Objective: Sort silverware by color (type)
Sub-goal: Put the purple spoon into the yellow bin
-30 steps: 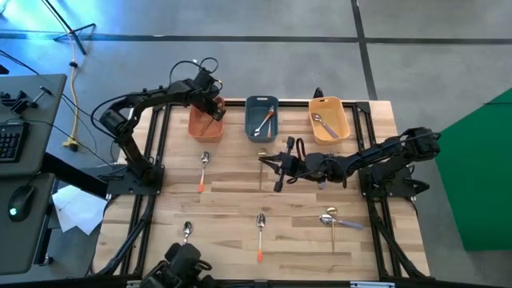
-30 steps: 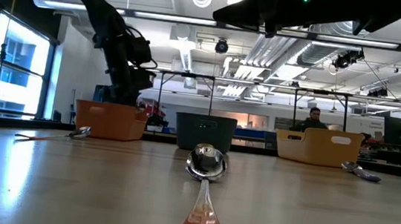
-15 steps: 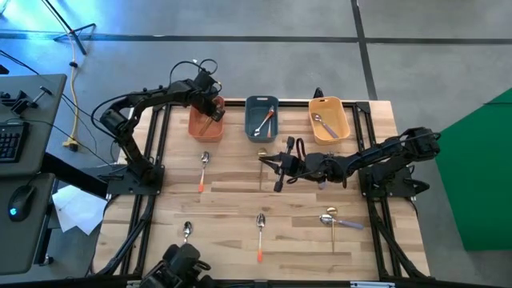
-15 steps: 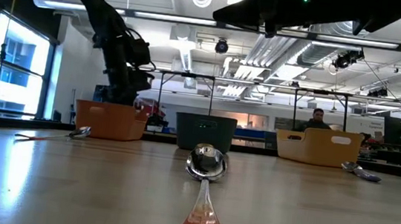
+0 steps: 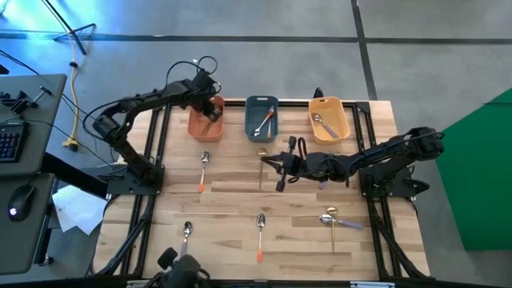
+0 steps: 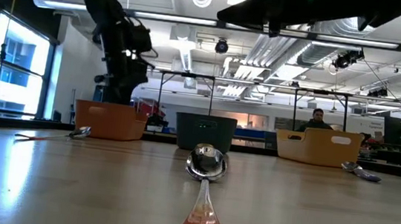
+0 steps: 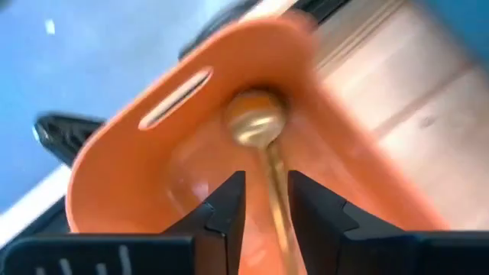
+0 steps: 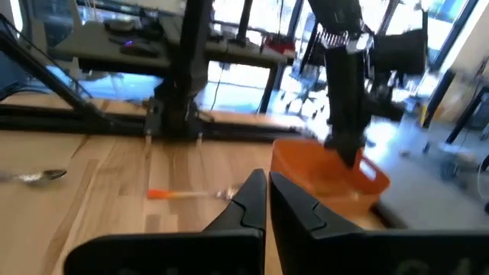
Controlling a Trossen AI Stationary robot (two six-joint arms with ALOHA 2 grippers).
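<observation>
Left gripper (image 5: 210, 108) hangs over the orange tray (image 5: 195, 125) at upper left of the high view. In the left wrist view its jaws stand apart, with a gold spoon (image 7: 263, 145) lying in the tray between and beyond them — whether the fingertips (image 7: 229, 200) touch its handle cannot be told, as the picture is smeared.

Below the tray on the counter (image 5: 232, 188) lies an orange-handled spoon (image 5: 203, 170). A further spoon (image 5: 186, 232) at lower left is partly cut off by dark hardware at the frame's bottom edge.

At centre, the slate-blue tray (image 5: 261, 118) holds silverware; the count is not clear. Another orange-handled spoon (image 5: 261, 234) lies at lower centre.

Right gripper (image 5: 278, 166) hovers mid-frame, jaws together, holding nothing.

The yellow tray (image 5: 329, 120) at upper right holds a spoon of unclear handle colour. At lower right, a lavender-handled spoon (image 5: 342, 223) and a gold one overlap.
</observation>
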